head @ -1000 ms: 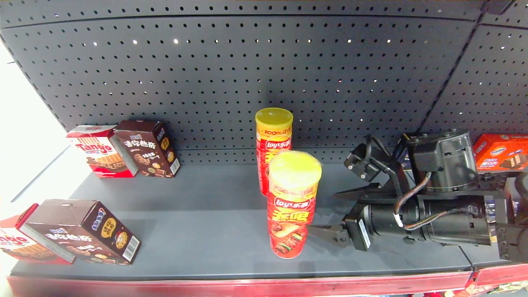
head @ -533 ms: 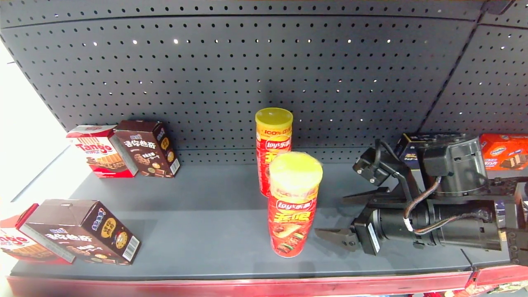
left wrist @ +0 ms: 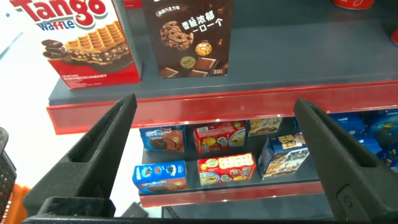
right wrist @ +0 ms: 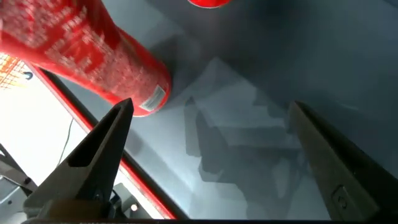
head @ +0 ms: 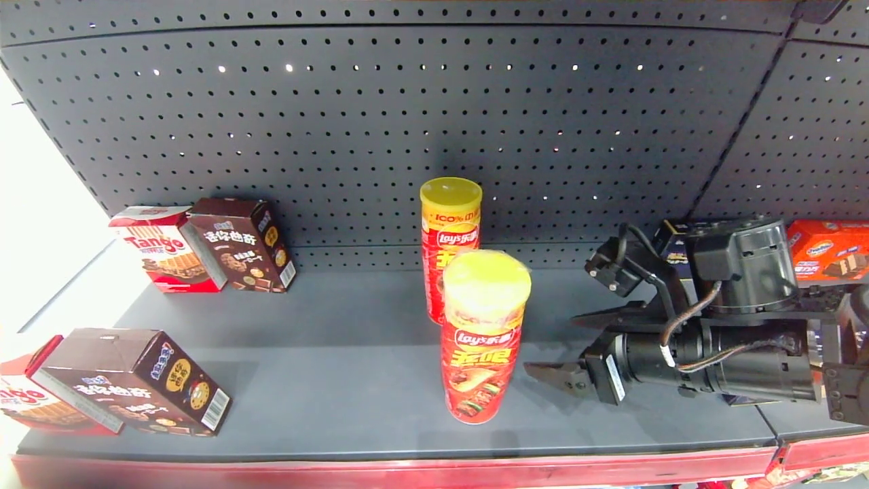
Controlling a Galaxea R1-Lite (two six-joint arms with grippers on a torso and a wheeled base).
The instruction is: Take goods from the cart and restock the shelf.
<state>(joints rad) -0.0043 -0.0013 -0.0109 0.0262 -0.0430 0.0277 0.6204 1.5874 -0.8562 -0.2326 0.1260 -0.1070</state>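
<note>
Two red chip cans with yellow lids stand upright mid-shelf, the front can (head: 482,336) just ahead of the back can (head: 450,238). My right gripper (head: 560,345) lies level over the dark shelf (head: 339,353), open, just right of the front can and apart from it, nothing between its fingers. In the right wrist view the front can (right wrist: 87,56) sits off to one side of the open right gripper (right wrist: 211,107). My left gripper (left wrist: 214,104) is open and empty, below the shelf's red front edge (left wrist: 205,102).
A waffle box (head: 163,248) and a chocolate cookie box (head: 244,244) stand at the back left, with two more boxes (head: 136,380) at the front left. An orange box (head: 825,248) sits at the far right. Pegboard (head: 407,122) backs the shelf. Lower shelves hold small boxes (left wrist: 224,155).
My right gripper has drawn back to the right, away from the front can. The front can stays standing where it was.
</note>
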